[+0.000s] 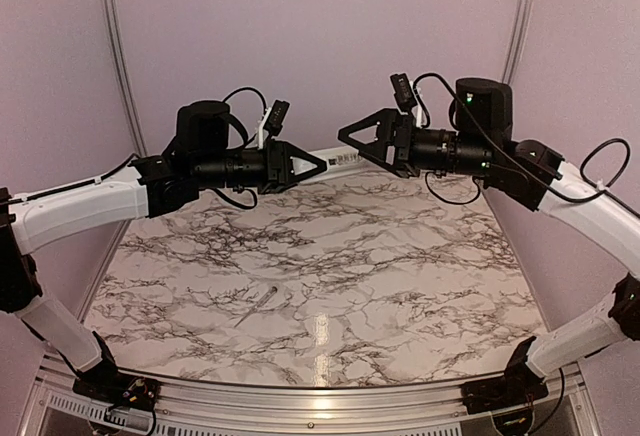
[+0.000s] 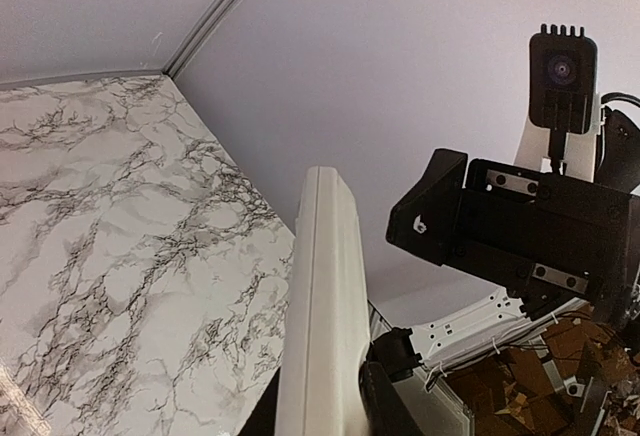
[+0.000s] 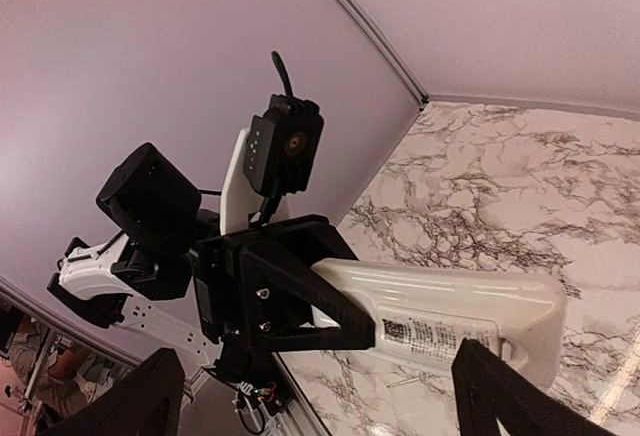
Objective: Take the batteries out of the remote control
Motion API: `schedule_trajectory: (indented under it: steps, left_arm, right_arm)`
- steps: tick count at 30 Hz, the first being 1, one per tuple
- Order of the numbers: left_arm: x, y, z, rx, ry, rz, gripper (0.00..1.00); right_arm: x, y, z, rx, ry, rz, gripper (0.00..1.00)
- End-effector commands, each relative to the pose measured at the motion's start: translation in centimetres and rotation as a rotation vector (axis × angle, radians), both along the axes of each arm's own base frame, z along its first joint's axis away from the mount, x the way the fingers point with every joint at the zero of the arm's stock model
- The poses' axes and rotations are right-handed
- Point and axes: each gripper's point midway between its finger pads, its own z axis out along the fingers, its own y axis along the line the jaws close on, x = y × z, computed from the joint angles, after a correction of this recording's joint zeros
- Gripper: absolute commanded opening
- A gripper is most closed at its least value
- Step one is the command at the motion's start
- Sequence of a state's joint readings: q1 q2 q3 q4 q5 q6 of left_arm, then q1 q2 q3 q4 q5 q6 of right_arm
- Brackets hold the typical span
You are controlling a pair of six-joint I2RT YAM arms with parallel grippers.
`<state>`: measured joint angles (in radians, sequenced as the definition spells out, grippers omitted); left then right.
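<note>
**A:** White plastic, up in the air over the marble table [image 1: 420, 286]. Is that your remote control [image 3: 450, 308]?

**B:** Yes. Your left gripper [image 1: 312, 166] is clamped on one end of it, well above the tabletop and towards the back wall.

**A:** Which way does it lie?

**B:** Its long axis runs roughly level, straight out from the left fingertips towards your right gripper [image 1: 362, 144]. The free end passes behind one of that gripper's fingers.

**A:** And the right jaws?

**B:** They are spread wide and grip nothing. I cannot tell whether the free end touches them.

**A:** So the right arm does the work?

**B:** I'd judge so. It is your only free arm, and it sits just off the remote's end. You will need to come at the battery side, not the tip.

**A:** The batteries?

**B:** Not visible in any view. The face seen from the right wrist shows only a printed label.
</note>
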<state>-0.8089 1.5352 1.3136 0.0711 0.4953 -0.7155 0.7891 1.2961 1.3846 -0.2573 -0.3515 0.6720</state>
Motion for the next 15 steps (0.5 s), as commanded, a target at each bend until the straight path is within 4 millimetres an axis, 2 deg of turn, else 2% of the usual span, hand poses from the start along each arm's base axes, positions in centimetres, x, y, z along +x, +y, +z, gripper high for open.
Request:
schedule_trajectory:
  steps: [1,15]
  left_arm:
    - [0.57,-0.29,2.00,-0.043,-0.045,0.016,0.00]
    - [0.39,-0.12,2.07,-0.041,-0.054,0.014,0.00]
  right_arm:
    - [1.42,-0.27,-1.96,-0.096,0.025,-0.087,0.92]
    - [2.30,0.10,-2.05,-0.132,0.005,-0.110,0.92]
